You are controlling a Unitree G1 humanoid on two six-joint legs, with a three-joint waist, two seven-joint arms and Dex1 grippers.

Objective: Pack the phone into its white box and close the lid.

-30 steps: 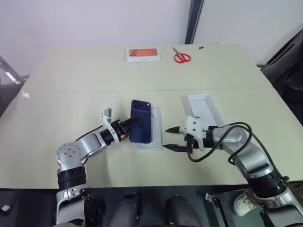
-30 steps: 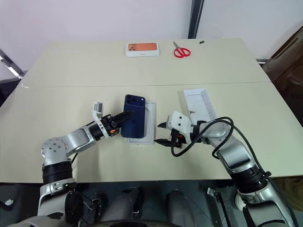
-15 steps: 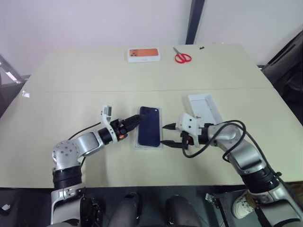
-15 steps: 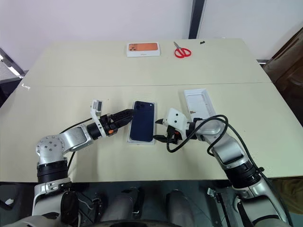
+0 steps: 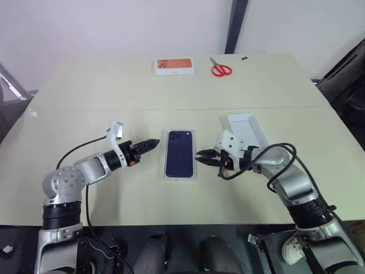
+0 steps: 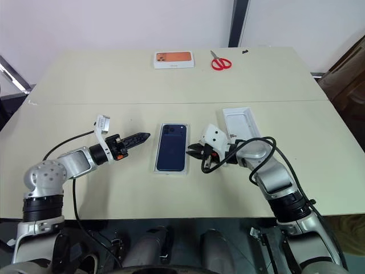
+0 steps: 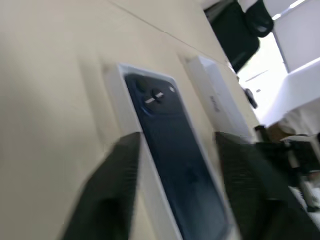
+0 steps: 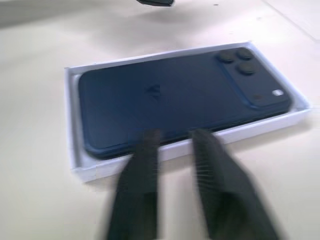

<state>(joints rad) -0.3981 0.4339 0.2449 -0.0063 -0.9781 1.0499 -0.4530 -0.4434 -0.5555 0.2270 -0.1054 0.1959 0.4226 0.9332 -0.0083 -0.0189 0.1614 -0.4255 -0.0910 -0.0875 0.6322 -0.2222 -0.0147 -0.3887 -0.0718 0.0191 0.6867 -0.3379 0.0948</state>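
Nearest, on the pale worktop (image 5: 85, 114): left pincer (image 5: 153, 142) stretched level toward the phone, off to its left side and clear of it, holding nothing; fingers look close together from the head views yet apart with the phone between them in the left wrist view, in fact about half open. Right pincer (image 5: 199, 157) on the opposite side, fingers drawn nearly together, empty, tips just beside the right edge of the white box (image 5: 180, 176), contact unclear.

Between the two pincers: the phone (image 5: 180, 153), dark navy, lying flat and back-up inside the white box, camera cluster at the far corner, white rim showing all round it.

A little farther, to the right behind the right pincer: the lid (image 5: 246, 129), resting on the worktop open side up, plain white inside, set at a slight angle, well apart from the white box.

Farthest, near the back edge of the worktop: a white box with an orange phone picture (image 5: 174, 65), and just right of it red-handled scissors (image 5: 219, 69).
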